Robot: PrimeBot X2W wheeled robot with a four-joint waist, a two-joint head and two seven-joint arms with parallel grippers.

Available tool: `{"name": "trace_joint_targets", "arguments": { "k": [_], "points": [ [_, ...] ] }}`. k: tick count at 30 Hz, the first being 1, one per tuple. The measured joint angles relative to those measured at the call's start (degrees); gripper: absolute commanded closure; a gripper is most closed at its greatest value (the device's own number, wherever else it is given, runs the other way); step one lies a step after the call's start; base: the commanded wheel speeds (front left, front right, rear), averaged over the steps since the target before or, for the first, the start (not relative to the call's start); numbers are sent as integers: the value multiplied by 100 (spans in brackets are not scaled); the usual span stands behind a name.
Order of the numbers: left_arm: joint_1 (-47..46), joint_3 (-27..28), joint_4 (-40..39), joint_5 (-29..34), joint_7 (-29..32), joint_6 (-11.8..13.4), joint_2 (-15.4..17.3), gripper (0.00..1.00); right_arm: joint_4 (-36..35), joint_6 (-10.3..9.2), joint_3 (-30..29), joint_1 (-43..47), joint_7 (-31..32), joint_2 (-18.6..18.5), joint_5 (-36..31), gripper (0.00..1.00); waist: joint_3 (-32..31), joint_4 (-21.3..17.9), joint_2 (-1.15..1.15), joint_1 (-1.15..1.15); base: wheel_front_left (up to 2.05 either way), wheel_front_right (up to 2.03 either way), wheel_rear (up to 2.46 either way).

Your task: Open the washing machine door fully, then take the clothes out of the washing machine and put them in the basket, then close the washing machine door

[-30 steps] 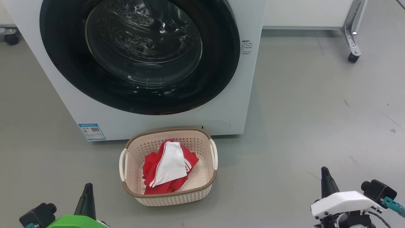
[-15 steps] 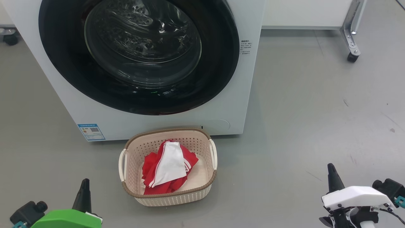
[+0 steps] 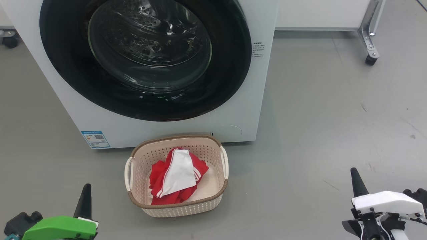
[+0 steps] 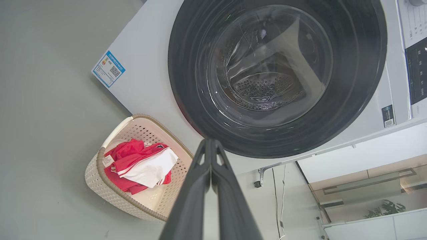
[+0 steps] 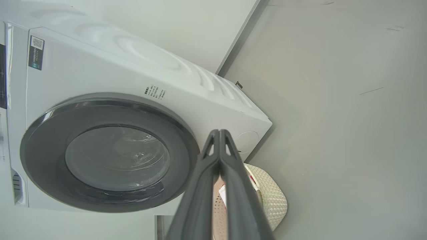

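Note:
The white washing machine [image 3: 257, 100] stands ahead with its round black door [image 3: 66, 80] shut flat against the front; the door [image 4: 186, 100] [image 5: 50, 160] looks the same in both wrist views. The cream basket [image 3: 176, 208] sits on the floor just before the machine, holding the red and white clothes [image 3: 176, 176] [image 4: 140, 165]. My left gripper [image 3: 85, 190] is low at the left, shut and empty, well short of the basket [image 4: 100, 186]. At the lower right, my right gripper [image 3: 354, 175] is shut and empty too. Both wrist views show the fingers pressed together [image 4: 210, 146] [image 5: 219, 136].
Grey floor [image 3: 317, 133] spreads wide to the right of the machine. A metal leg with a caster [image 3: 370, 60] stands at the back right, and another caster [image 3: 10, 41] at the far left. A blue label [image 3: 95, 139] marks the machine's lower left front.
Both grippers have drawn outward: the left further left, the right further right. The basket, clothes and door stay put.

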Motion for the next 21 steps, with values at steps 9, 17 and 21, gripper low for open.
{"name": "trace_joint_targets", "arguments": {
  "k": [9,17,21],
  "points": [
    [-113,119,44,-684,171,-67,-8,100,14,114,-166,-110,143,-19,689,100,0,-11,0,0,0,0,0],
    [-240,226,81,-1316,301,-123,-21,100,22,183,-318,-163,294,-42,1305,100,1,-20,0,0,0,0,0],
    [-264,279,111,-1638,365,-169,-29,100,25,213,-386,-233,363,-48,1611,100,1,-25,0,0,0,0,0]
  ]
}}
